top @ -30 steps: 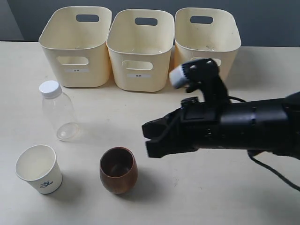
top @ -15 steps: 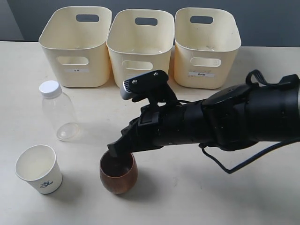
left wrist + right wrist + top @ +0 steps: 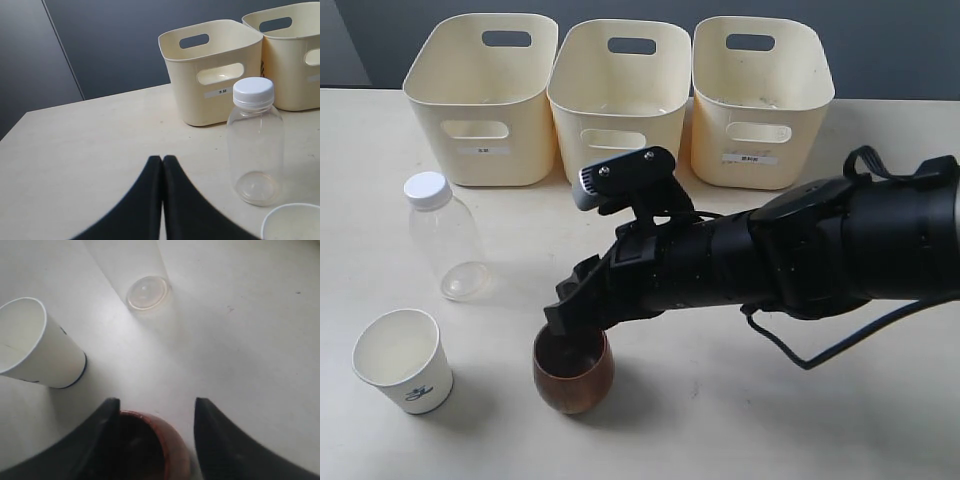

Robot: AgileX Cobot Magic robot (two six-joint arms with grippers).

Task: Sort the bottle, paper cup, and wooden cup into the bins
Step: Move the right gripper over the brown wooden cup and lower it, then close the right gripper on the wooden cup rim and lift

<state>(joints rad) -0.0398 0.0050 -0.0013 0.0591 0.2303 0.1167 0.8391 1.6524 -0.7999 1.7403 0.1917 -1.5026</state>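
Observation:
The wooden cup (image 3: pixel 574 378) stands upright near the table's front, dark reddish-brown and glossy. My right gripper (image 3: pixel 564 322) has reached across to it and hangs open at its far rim. In the right wrist view the wooden cup (image 3: pixel 172 447) lies between the two spread fingers (image 3: pixel 207 420), apart from that one. The white paper cup (image 3: pixel 403 361) stands to the left; the clear bottle (image 3: pixel 445 240) with its white cap stands behind that. My left gripper (image 3: pixel 162 160) is shut and holds nothing, high over the table near the bottle (image 3: pixel 255 142).
Three cream bins (image 3: pixel 445 95) (image 3: pixel 575 100) (image 3: pixel 800 95) line the back of the table. The right arm's black body (image 3: pixel 800 255) and cable span the table's right half. The paper cup (image 3: pixel 42 347) and bottle base (image 3: pixel 147 292) stand just beyond the right gripper.
The right arm swung left and down from the table's middle to the wooden cup, its open fingers now at the cup's rim. The three objects have not moved.

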